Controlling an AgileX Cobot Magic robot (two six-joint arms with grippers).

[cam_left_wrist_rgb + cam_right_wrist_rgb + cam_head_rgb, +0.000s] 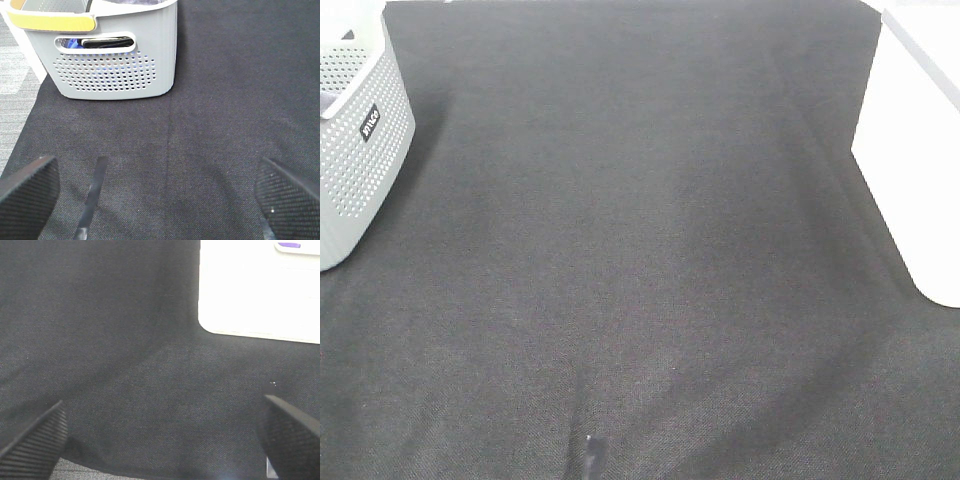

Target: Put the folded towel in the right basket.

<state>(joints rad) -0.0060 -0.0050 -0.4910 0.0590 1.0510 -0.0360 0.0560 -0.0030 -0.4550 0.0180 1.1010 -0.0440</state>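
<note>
No folded towel shows on the black cloth. The right basket point(918, 150) is white and stands at the right edge; it also shows in the right wrist view point(255, 290). My left gripper point(160, 200) is open and empty, its fingers point(27, 195) wide apart above the cloth, facing the grey basket. My right gripper point(162, 440) is open and empty, its fingers point(32, 445) wide apart, a little short of the white basket. Neither gripper shows in the exterior high view.
A grey perforated basket point(355, 140) with a yellow handle stands at the far left, also in the left wrist view point(115, 65); blue and black items point(92, 43) show through its handle slot. A thin dark strip point(92, 197) lies on the black cloth point(630, 240).
</note>
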